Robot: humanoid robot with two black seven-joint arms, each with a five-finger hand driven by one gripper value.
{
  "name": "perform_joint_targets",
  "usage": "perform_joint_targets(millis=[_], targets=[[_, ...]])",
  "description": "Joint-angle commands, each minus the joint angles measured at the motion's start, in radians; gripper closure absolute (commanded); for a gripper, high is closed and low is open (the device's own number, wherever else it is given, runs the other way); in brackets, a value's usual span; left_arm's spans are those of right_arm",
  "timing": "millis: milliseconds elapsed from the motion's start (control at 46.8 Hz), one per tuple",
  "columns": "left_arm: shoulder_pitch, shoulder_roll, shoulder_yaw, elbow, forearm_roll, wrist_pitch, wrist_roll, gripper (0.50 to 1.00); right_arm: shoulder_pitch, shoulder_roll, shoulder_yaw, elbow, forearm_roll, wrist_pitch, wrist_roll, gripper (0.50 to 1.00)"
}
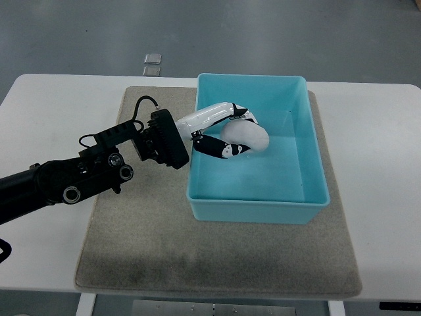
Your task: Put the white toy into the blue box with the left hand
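A light blue box [314, 197] stands on a beige mat [217, 257] in the middle of the table. My left hand [230, 131] reaches over the box's left wall. Its white and black fingers [220, 149] are curled around a white, rounded toy [248, 135]. The toy is inside the box, toward its back left part; whether it touches the floor I cannot tell. The black left forearm [79, 174] runs in from the picture's left edge. The right arm does not show.
The mat lies on a white table [385, 164]. Two small square plates [152, 64] are set in the grey floor beyond the table's far edge. A black cable [139, 105] loops above the wrist.
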Motion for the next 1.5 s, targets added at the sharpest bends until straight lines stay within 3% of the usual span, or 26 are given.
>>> perform_joint_targets(millis=[0, 107, 449, 855, 1197, 1325, 1474], targets=[[0.007, -0.002, -0.002, 0.0, 0.0, 0.0, 0.0, 0.607, 0.0, 0.0, 0.0, 0.0, 0.0, 0.0, 0.0, 0.564], [0.01, -0.004, -0.002, 0.0, 0.0, 0.0, 0.0, 0.542, 0.0, 0.0, 0.0, 0.0, 0.0, 0.0, 0.0, 0.564], [0.009, -0.004, -0.014, -0.006, -0.031, 0.013, -0.002, 0.536, 0.0, 0.0, 0.0, 0.0, 0.0, 0.0, 0.0, 0.564], [0.0, 0.016, -0.173, 0.015, -0.712, 0.019, 0.0, 0.508, 0.0, 0.0, 0.0, 0.0, 0.0, 0.0, 0.0, 0.564], [0.003, 0.018, -0.213, 0.156, -0.847, 0.017, 0.008, 0.506, 0.0, 0.0, 0.0, 0.0, 0.0, 0.0, 0.0, 0.564], [0.009, 0.018, -0.236, 0.21, -1.072, -0.018, 0.008, 0.506, 0.0, 0.0, 0.0, 0.0, 0.0, 0.0, 0.0, 0.564], [0.021, 0.032, -0.238, 0.27, -1.379, -0.138, 0.008, 0.506, 0.0, 0.0, 0.0, 0.0, -0.001, 0.0, 0.0, 0.564]])
